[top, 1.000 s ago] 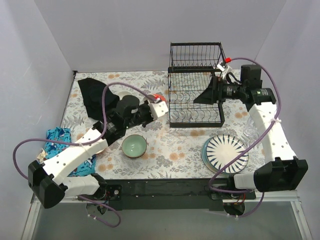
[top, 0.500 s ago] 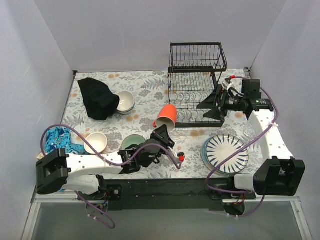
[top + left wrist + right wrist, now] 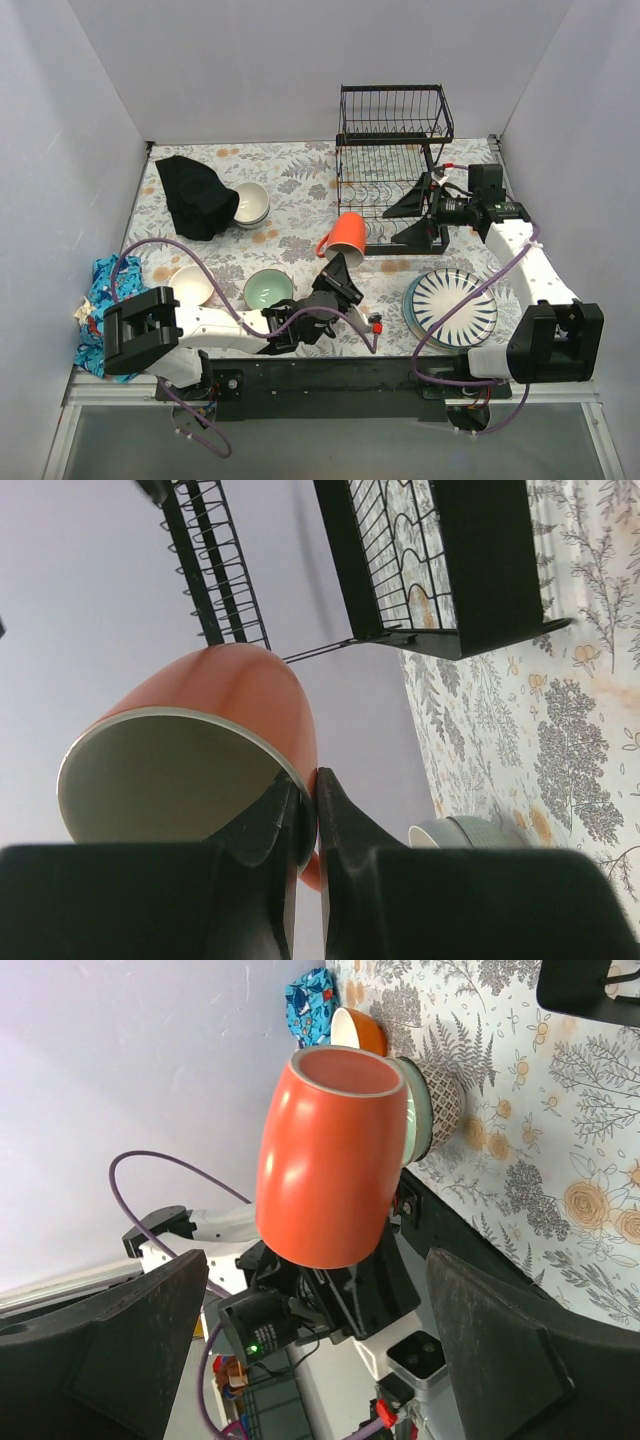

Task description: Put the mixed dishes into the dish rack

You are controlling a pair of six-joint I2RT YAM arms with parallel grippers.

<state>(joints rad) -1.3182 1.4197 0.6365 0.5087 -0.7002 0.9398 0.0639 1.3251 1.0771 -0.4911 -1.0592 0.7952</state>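
My left gripper [image 3: 338, 272] is shut on the rim of the orange mug [image 3: 347, 238] and holds it tilted above the table, just left of the dish rack [image 3: 390, 170]. In the left wrist view the fingers [image 3: 335, 815] pinch the mug's wall [image 3: 230, 700], one inside and one outside. My right gripper [image 3: 412, 218] is open and empty at the rack's lower tier, facing the mug [image 3: 335, 1150]. The pale-green bowl [image 3: 268, 290] sits in front of the mug. The striped plates [image 3: 450, 305] lie stacked at the front right. Small white bowls [image 3: 250, 205] sit at the back left.
A black cloth [image 3: 190, 195] lies at the back left and a blue patterned cloth [image 3: 100, 290] at the front left edge. Another small bowl [image 3: 190, 285] sits beside the green bowl. Grey walls close in the left, back and right.
My left arm has swung low to the front and now lifts the orange mug from below, a little nearer the rack. My right gripper has dropped beside the rack's lower tier.
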